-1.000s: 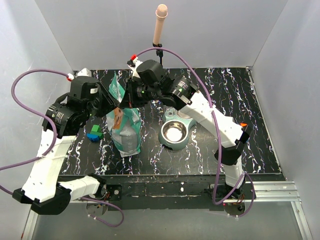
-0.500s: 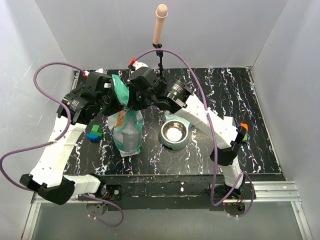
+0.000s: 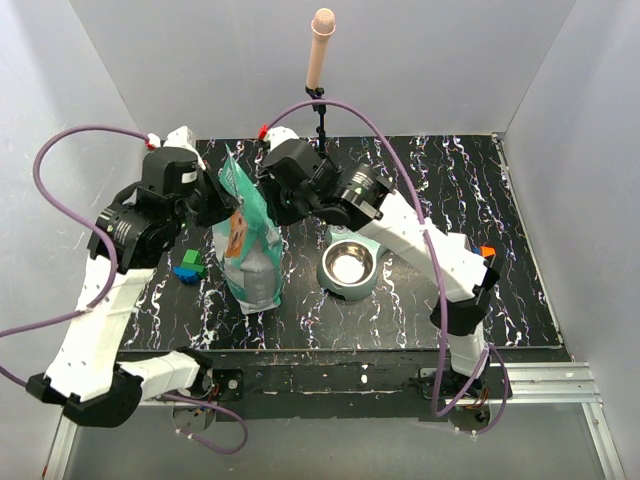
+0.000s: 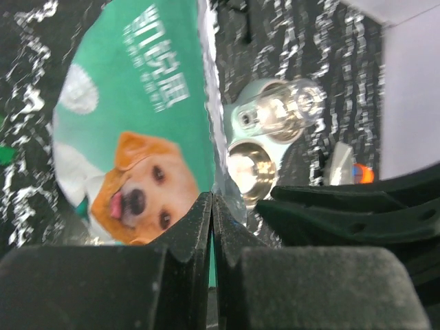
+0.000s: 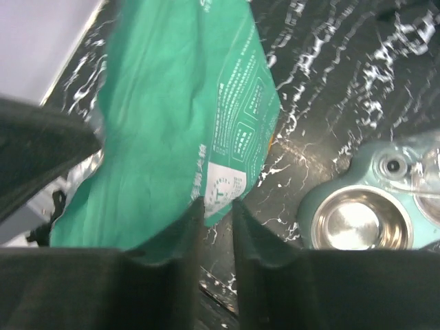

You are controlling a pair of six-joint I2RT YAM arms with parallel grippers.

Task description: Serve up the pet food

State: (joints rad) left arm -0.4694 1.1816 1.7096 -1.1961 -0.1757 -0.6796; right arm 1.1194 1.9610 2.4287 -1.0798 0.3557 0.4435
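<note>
Pet food itself is out of sight; I take it to be inside the teal bag point(image 3: 248, 250) with the dog's face on it, which stands left of the middle of the surface point(image 3: 450, 180). The bag's base is toward the near edge and its top leans away toward the far left corner. The steel bowl point(image 3: 348, 265) sits just beside it on the right.

The left arm point(image 3: 100, 300) comes at the bag's upper part from the left edge. Its jaws are pressed together, with a sliver of teal caught between the fingers point(image 4: 185, 234), so they look clamped on the bag's silvery side seam.

The right arm point(image 3: 430, 240) reaches over the bowl to the other side of the bag top. Its jaws stand a narrow gap apart, with the bag's edge at their mouth, though I cannot say whether they touch it.

The bag top lies between the two sets of jaws. The bowl is on the right arm's side, so I judge any pour must tip the mouth rightward, toward the bowl.
</note>
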